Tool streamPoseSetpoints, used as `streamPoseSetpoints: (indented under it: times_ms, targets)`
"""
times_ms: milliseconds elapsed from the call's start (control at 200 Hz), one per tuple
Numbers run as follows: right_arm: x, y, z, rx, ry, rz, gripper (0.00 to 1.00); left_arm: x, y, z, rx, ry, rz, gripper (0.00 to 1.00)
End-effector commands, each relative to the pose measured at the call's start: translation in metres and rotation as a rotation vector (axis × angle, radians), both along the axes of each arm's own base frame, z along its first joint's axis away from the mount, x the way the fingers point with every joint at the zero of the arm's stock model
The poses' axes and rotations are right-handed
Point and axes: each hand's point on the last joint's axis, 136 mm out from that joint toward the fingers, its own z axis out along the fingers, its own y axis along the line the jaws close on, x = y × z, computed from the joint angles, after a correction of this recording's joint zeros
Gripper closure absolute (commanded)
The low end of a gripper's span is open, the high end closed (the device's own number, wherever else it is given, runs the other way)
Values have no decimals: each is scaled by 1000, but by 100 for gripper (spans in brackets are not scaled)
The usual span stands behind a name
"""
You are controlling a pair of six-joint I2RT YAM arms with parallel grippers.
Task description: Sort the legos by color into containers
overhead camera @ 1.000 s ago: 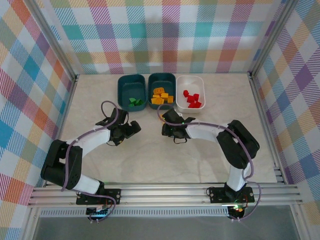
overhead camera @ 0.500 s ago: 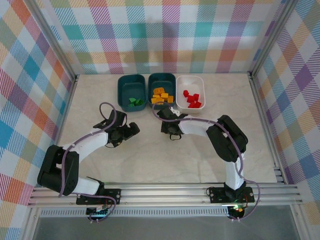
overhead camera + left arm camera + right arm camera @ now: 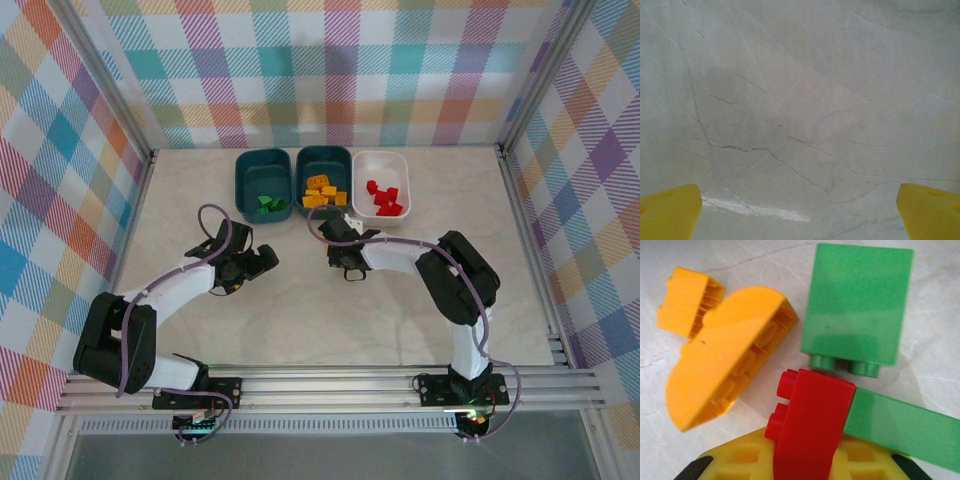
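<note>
In the right wrist view, a red lego [image 3: 812, 415] stands between the yellow fingers of my right gripper [image 3: 805, 462], which is shut on it. Around it on the table lie a half-round orange lego [image 3: 725, 370], a small orange lego [image 3: 687, 307], a square green lego [image 3: 857, 305] and a long green lego [image 3: 900, 427]. From above, my right gripper [image 3: 345, 262] points down at mid-table. My left gripper [image 3: 262, 262] is open over bare table, its fingertips [image 3: 670, 212] wide apart. The containers stand at the back: a teal tub [image 3: 240, 185] with green legos, a teal tub [image 3: 324, 152] with orange ones, and a white tub [image 3: 381, 155] with red ones.
Plaid walls and aluminium rails [image 3: 320, 385] enclose the marble table [image 3: 420, 320]. The two arms lean in toward each other just in front of the tubs.
My right gripper has closed on the red lego and shifted slightly toward the tubs. The left gripper has stayed open, almost in the same spot.
</note>
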Motion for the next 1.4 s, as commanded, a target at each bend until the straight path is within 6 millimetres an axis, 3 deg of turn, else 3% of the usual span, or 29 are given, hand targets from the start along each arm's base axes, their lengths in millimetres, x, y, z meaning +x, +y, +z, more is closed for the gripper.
streamPoseSetpoints:
  times_ms: [0, 175, 280, 370, 465, 615, 740, 815, 900, 1045, 1205, 1335, 1400]
  targets:
    - [-2, -3, 24, 25, -48, 33, 79, 4, 5, 7, 28, -7, -7, 0]
    - [-11, -4, 54, 61, -95, 75, 80, 7, -4, 2, 6, 10, -28, 1]
    - [0, -9, 79, 18, -188, 94, 81, 7, -16, 7, 103, 1, -101, 2]
    - [26, -19, 93, -20, -230, 84, 82, 8, -38, 13, 185, -8, -205, 3]
    - [61, -40, 93, 27, -221, 27, 82, 8, -63, 15, 221, -13, -293, 3]
    - [112, -69, 79, 147, -132, -39, 82, 11, -89, 11, 236, 14, -386, 4]
    - [135, -81, 65, 199, -69, -58, 81, 18, -111, 14, 248, 1, -466, 6]
    - [146, -91, 63, 222, -63, -84, 76, 23, -123, 19, 241, -16, -501, 8]
    - [155, -99, 71, 228, -68, -100, 50, 32, -135, 23, 233, -32, -518, 11]
    - [149, -109, 107, 222, -154, -108, 39, 45, -150, 25, 210, -52, -532, 15]
    - [110, -118, 145, 263, -271, -120, 37, 55, -167, 18, 186, -53, -565, 25]
    - [67, -120, 140, 259, -302, -104, 36, 63, -182, 12, 188, -61, -604, 31]
    - [47, -122, 127, 246, -291, -94, 36, 68, -189, 12, 203, -76, -627, 33]
